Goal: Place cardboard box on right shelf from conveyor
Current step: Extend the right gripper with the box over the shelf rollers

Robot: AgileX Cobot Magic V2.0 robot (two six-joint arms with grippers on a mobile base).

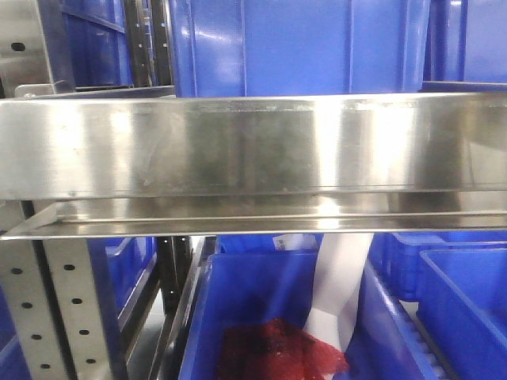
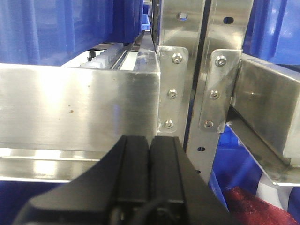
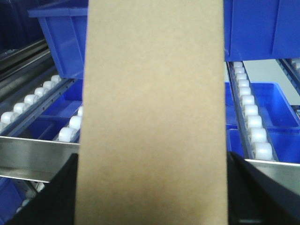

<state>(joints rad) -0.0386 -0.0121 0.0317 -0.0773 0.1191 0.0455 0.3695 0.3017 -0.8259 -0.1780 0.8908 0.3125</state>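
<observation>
The tan cardboard box (image 3: 152, 103) fills the middle of the right wrist view. My right gripper (image 3: 152, 158) is shut on it, with a black finger pressed against each long side. The box hangs above the front lip (image 3: 33, 152) of the right shelf, over its white roller tracks (image 3: 251, 117). In the front view the shelf's shiny steel lip (image 1: 238, 146) spans the whole frame, and neither gripper nor the box shows there. My left gripper (image 2: 150, 140) is shut and empty, close to a steel lip (image 2: 79, 108) beside the perforated uprights (image 2: 213, 89). The conveyor is out of view.
Blue bins (image 1: 301, 43) stand on the shelf level behind the lip, and one (image 3: 63, 37) sits on the rollers at the left of the box. Below the shelf, another blue bin (image 1: 253, 309) holds red mesh (image 1: 277, 352). A perforated upright (image 1: 67, 309) stands at lower left.
</observation>
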